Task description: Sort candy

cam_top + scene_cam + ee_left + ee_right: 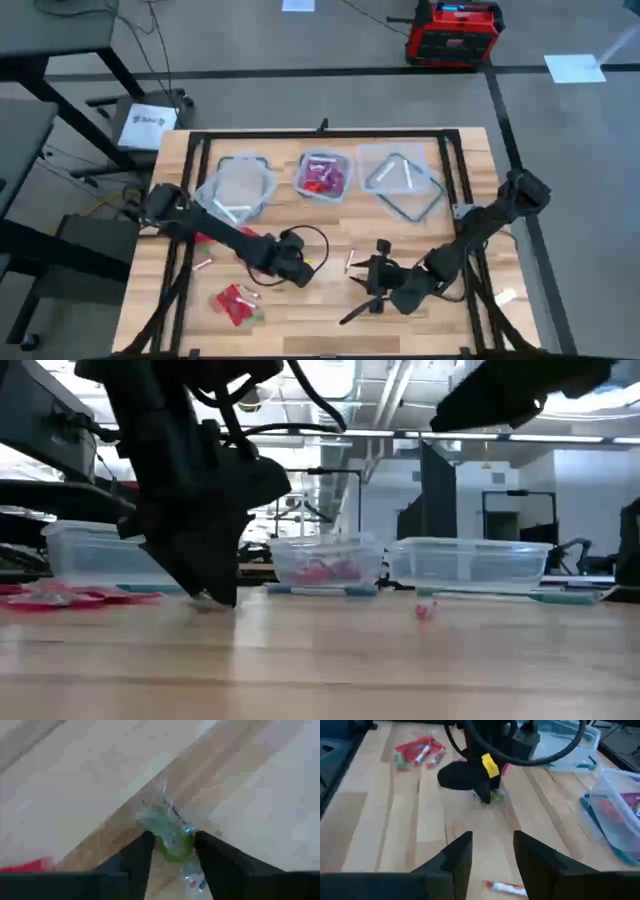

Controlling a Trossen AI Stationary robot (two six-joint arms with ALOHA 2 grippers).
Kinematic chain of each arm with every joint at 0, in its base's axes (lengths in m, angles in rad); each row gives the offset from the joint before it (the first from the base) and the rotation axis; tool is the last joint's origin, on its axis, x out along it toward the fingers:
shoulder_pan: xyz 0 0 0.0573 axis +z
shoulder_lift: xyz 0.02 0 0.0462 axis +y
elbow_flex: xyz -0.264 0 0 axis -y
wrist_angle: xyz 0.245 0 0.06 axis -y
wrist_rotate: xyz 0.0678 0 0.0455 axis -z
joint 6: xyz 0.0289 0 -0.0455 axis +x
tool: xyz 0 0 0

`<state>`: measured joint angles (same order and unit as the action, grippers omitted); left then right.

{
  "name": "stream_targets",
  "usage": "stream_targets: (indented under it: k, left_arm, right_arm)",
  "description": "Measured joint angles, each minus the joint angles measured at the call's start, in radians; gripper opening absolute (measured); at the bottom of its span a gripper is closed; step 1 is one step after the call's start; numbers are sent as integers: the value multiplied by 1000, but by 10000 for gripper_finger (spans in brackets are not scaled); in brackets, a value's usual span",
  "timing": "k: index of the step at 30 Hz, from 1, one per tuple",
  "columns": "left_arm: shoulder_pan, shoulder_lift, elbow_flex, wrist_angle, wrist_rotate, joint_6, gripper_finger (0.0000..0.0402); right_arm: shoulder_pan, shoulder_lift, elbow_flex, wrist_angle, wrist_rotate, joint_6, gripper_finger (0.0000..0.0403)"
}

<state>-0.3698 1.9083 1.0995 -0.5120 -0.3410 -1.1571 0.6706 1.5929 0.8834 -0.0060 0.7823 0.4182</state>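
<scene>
A green candy [170,837] in a clear twisted wrapper lies on the wooden table [330,320] near its middle. My left gripper [172,850] is down on it, one finger at each side; the right wrist view shows its tips [487,796] at the candy [497,797]. My right gripper [492,850] hovers open a little to the right, above the table, with nothing between its fingers. More candy lies loose: a red pile [235,303] at the near left, single pieces [350,262] [203,264], and a red-and-white one [505,888] under my right gripper. My left gripper is closing on the green candy's middle [162,842], not yet pinching it, between its two fingers. The fingers come steeply from above, slanting from the table's left, and lie across the candy. The candy rests on the table, its twisted wrapper ends [167,802] sticking out on both sides of the fingers.
Three clear tubs stand in a row at the far side: left [240,185], middle [322,175] holding red and pink candy, right [400,180]. A black frame [320,133] borders the table. Bare wood lies along the near edge.
</scene>
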Motion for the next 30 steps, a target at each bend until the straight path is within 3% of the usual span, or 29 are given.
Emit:
stream_targets:
  k: [3,8,12,15,19,22,30]
  left_arm:
    - [1,-40,7,-68,-6,22,17]
    - [24,-171,84,-427,-117,90,7]
    - [106,-314,124,-774,-280,86,2]
    - [198,-435,123,-927,-342,106,2]
    - [325,-556,107,-944,-358,225,3]
    - [411,-622,65,-905,-315,345,20]
    - [575,-662,-94,-860,-205,423,140]
  right_arm:
    - [-7,0,-35,31,2,26,132]
    - [-12,0,-53,77,3,27,132]
    - [-12,0,-53,104,2,22,132]
    - [-12,0,-54,101,2,21,132]
    - [-12,0,-54,104,2,19,132]
    - [-12,0,-54,104,2,19,132]
    - [-12,0,-54,104,-2,18,132]
